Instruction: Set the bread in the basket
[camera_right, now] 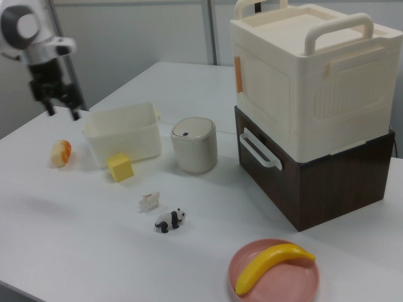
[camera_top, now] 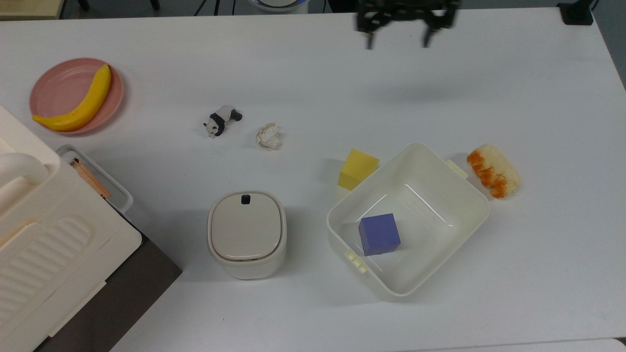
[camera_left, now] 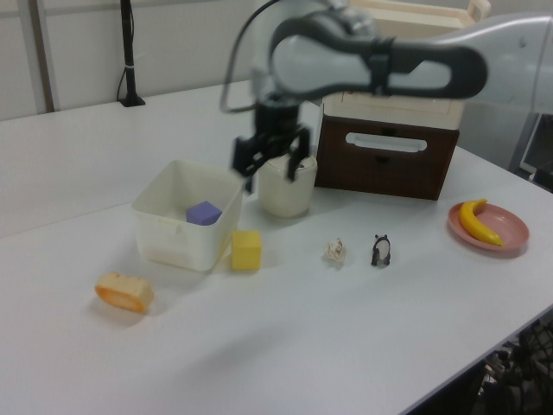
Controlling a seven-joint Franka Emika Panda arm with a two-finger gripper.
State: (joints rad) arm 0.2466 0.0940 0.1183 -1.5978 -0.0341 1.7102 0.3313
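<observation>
Bread lying loose on the counter beside the basket; gripper empty

The bread [camera_top: 492, 170] rests on the white counter [camera_top: 313, 73] just off the basket [camera_top: 469, 190], near a tab handle, at the top view's right; a purple cube [camera_top: 379, 234] sits inside the basket, a yellow cube [camera_top: 358, 169] against its outer wall; the gripper [camera_top: 397, 43] hangs spread and released, well apart from the bread.

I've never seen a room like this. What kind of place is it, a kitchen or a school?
Probably a robot lab, not a kitchen. A robot arm with an open gripper hangs over a plain white table set with toys and props: bread, a basket, a toy panda.
</observation>
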